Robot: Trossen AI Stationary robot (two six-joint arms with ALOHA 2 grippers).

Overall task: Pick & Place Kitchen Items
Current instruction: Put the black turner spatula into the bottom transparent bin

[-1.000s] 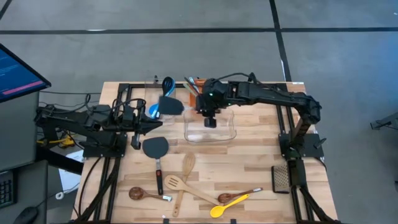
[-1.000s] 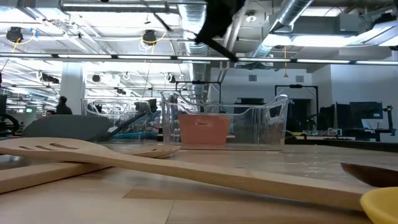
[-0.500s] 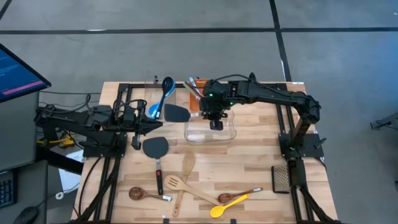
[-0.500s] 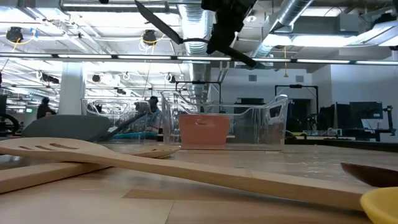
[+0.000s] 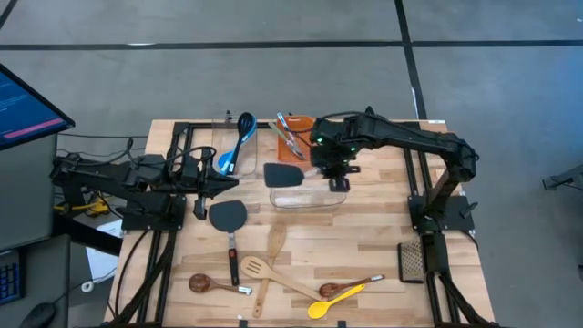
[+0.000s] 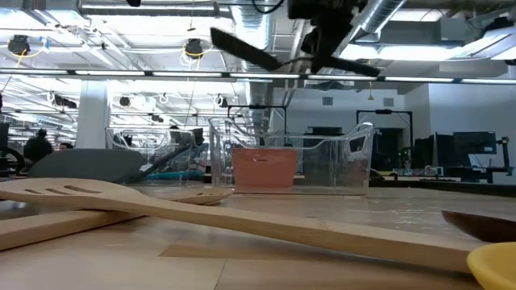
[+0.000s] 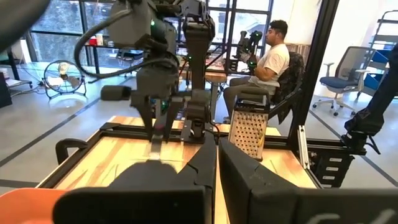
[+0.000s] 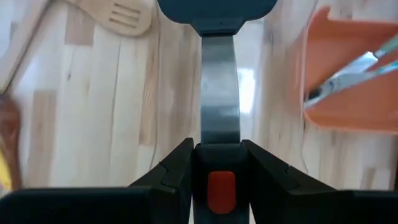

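My right gripper (image 5: pixel 332 171) is shut on a black turner (image 5: pixel 284 173), held in the air over the left end of a clear tub (image 5: pixel 314 195). In the low view the turner (image 6: pixel 246 50) hangs high above the table. My left gripper (image 5: pixel 211 187) waits shut at the table's left, holding nothing. A second black turner (image 5: pixel 228 217), wooden spoons (image 5: pixel 273 244), a slotted wooden spatula (image 5: pixel 258 268) and a yellow spoon (image 5: pixel 330 304) lie flat on the near half of the table. Blue spoons (image 5: pixel 242 137) stand in a far tub. My right gripper pinches the turner's black handle (image 8: pixel 221 180) between its two fingers (image 8: pixel 177 163), close to where the steel shank (image 8: pixel 219 93) begins. The fingers come from above, slanting down. The turner is lifted clear, lying nearly level with its blade (image 5: pixel 284 173) toward the table's left.
An orange bin (image 5: pixel 290 146) holding utensils stands at the far edge beside the clear tub. A metal grater (image 5: pixel 412 260) lies at the near right. Black frame rails run along both sides of the table. A person sits beyond the table in the left wrist view (image 7: pixel 267 59).
My right gripper has gone toward the table's right edge and tipped further downward, still shut on the turner. The turner's blade has travelled from beside the blue spoons to over the clear tub's left end, clear of the table throughout.
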